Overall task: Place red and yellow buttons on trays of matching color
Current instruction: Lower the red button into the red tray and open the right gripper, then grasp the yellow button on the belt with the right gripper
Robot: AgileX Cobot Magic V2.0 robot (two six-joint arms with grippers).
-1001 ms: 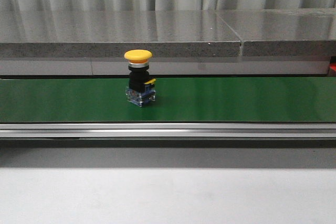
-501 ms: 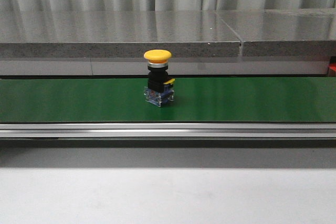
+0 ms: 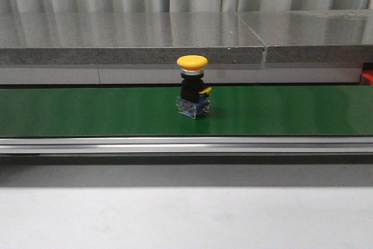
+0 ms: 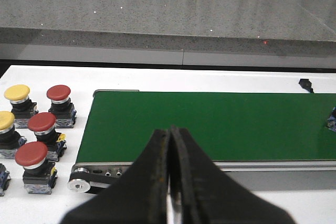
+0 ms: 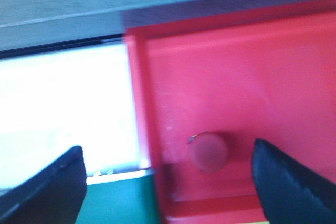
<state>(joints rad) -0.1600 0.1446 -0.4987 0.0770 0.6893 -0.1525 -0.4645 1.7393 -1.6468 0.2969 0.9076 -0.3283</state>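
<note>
Where clock directions appear, 12 o'clock is away from the robot and 3 o'clock is toward its right arm.

Yellow button (image 3: 192, 88): stands upright near the middle of the green conveyor belt (image 3: 87, 112); long axis vertical, mushroom cap up, clear terminal block down on the belt. A small yellow tab projects from the body toward 3 o'clock.

Button build: domed glossy yellow cap, metallic collar, black body, transparent bluish base.

Left gripper (image 4: 169, 145): fingers pressed together, nothing between them, touching nothing. It hangs in front of the belt's near rail; the dark fingers taper to worn tips.

Spare buttons (image 4: 42, 124): three red-capped and two yellow-capped units stand upright in a cluster on the white table (image 4: 42, 80), just beside the belt end in the left wrist view.

Right gripper (image 5: 168, 182): fingers spread wide, holding nothing, poised above the red tray (image 5: 236, 77).

Red button (image 5: 209, 151): sits inside the red tray, cap facing the camera, between the spread fingers but not touching them. View blurred.

Belt: matte green, flat, edged by a ribbed aluminium rail (image 3: 186, 144).

Background: polished grey stone ledge (image 3: 116, 39) at 12 o'clock of the belt.
</note>
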